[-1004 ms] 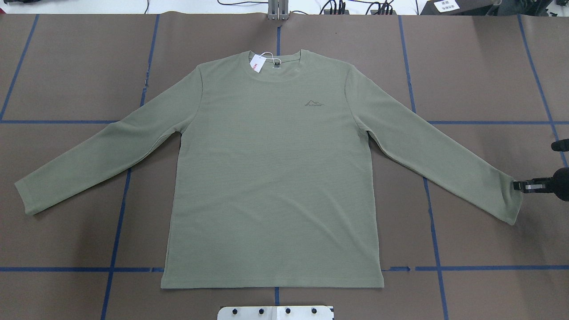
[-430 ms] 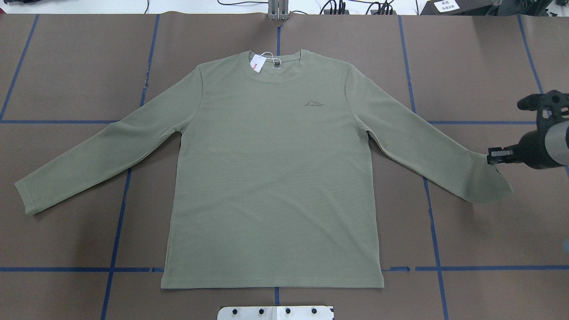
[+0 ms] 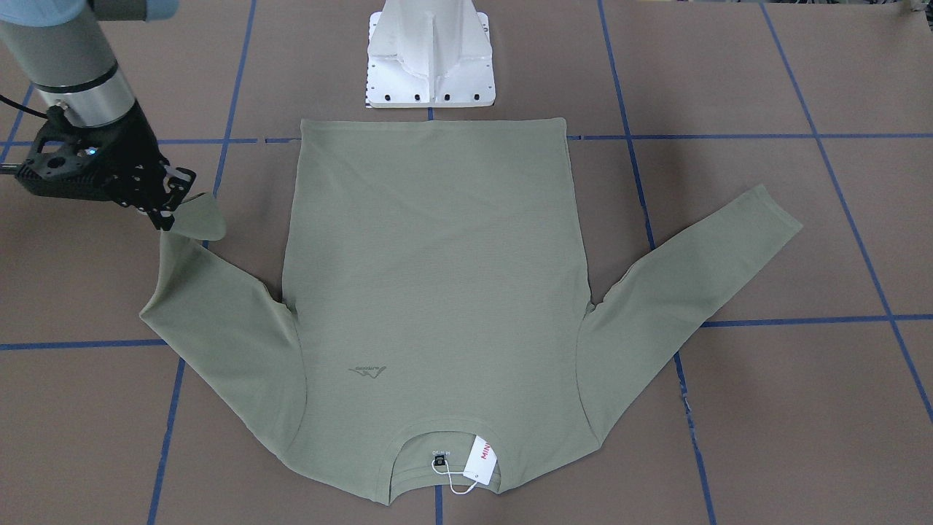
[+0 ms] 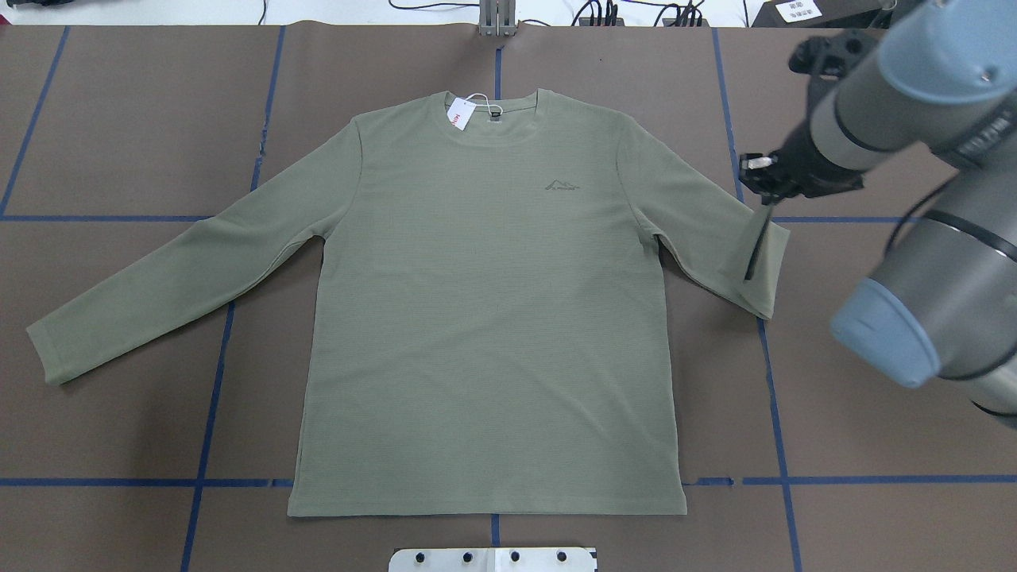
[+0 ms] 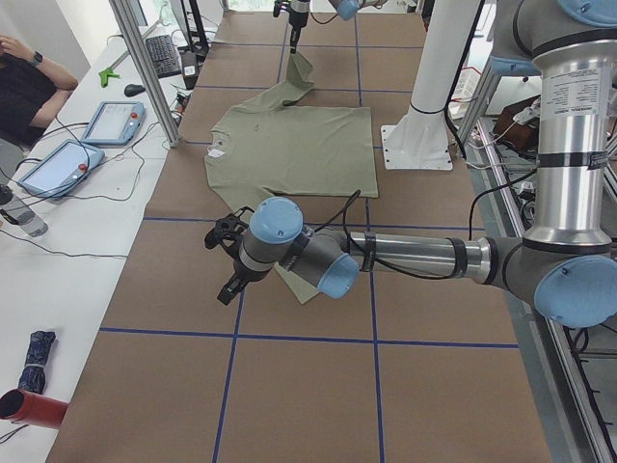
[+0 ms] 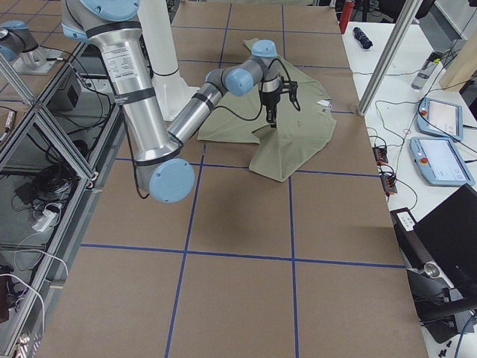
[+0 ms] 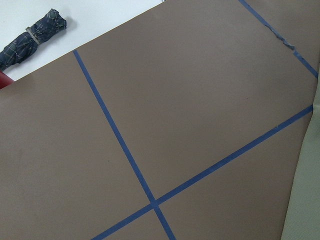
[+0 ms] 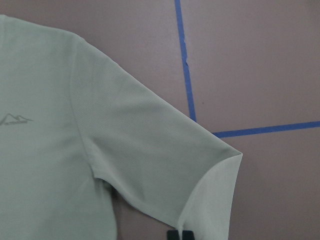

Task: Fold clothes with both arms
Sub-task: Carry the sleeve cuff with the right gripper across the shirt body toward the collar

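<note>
The shirt [image 4: 485, 318] is lying face up and flat on the table [image 4: 874, 437], spreading from just below the right tool [image 4: 759, 179] toward the robot's left; at its collar a white hang tag [image 3: 481, 461] is showing red letters beginning "MINI", the rest being too small to read; the chest logo [image 4: 562, 186] is showing a tonal mountain outline over lettering too fine to make out. The shirt's long axis is running from the hem, nearest the white pedestal [image 3: 430, 58], to the collar, which is pointing away from the robot. The right tool is clamping the cuff of the right sleeve [image 4: 715, 238] and holding it above the table; the sleeve is hanging down from the tool and doubling back toward its own upper part. The left sleeve [image 4: 175, 278] is lying outstretched, well apart from that tool. The left tool [image 5: 231, 280] is hovering over the table near the left cuff; whether its fingers are apart or together, I cannot tell.
</note>
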### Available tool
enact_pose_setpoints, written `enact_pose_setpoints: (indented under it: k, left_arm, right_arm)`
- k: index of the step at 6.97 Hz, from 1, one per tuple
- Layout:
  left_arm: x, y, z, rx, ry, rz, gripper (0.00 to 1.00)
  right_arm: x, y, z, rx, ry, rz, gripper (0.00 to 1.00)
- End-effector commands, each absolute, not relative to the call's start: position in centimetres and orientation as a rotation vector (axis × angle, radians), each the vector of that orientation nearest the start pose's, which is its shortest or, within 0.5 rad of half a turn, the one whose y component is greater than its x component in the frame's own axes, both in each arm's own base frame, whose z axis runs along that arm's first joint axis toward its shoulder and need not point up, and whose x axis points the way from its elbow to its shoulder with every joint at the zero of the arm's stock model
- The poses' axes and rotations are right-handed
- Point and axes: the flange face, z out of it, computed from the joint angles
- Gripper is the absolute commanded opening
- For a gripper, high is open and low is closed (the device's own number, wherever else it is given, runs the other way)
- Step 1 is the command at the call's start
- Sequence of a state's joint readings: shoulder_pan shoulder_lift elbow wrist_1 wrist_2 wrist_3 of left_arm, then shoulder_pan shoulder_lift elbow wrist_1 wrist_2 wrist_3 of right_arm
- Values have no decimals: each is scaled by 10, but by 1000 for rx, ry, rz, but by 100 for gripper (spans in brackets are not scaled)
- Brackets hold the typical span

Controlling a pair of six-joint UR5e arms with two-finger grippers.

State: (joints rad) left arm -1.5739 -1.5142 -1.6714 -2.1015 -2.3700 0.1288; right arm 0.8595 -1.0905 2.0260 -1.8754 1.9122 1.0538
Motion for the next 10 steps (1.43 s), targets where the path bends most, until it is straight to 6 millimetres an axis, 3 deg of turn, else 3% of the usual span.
enact_pose_setpoints:
  k: [1, 2, 3, 4, 5, 6, 7, 9, 10]
  left_arm:
    - [-63, -489, 576, 591, 742, 344, 100]
    - [-63, -489, 576, 591, 742, 344, 100]
    - [-63, -489, 576, 591, 742, 344, 100]
    - [-63, -489, 577, 590, 742, 344, 100]
    - [-63, -489, 577, 589, 742, 343, 100]
    - [-63, -487, 579, 586, 743, 342, 100]
    - [-63, -486, 580, 583, 743, 341, 100]
    - [-63, -486, 580, 582, 744, 339, 100]
    - [-63, -486, 581, 581, 744, 339, 100]
  right_arm:
    - [-369, -541, 110, 155, -679, 303, 0]
    - [-412, -560, 57, 180, -682, 311, 0]
    - [-460, -578, 16, 220, -731, 308, 0]
    - [-519, -578, 5, 288, -771, 348, 0]
    - [-585, -553, 6, 380, -745, 327, 0]
    - [-634, -520, 7, 423, -724, 301, 0]
    - [-662, -494, -2, 436, -720, 277, 0]
    - [-696, -489, -30, 461, -708, 270, 0]
    - [-706, -494, -23, 468, -720, 273, 0]
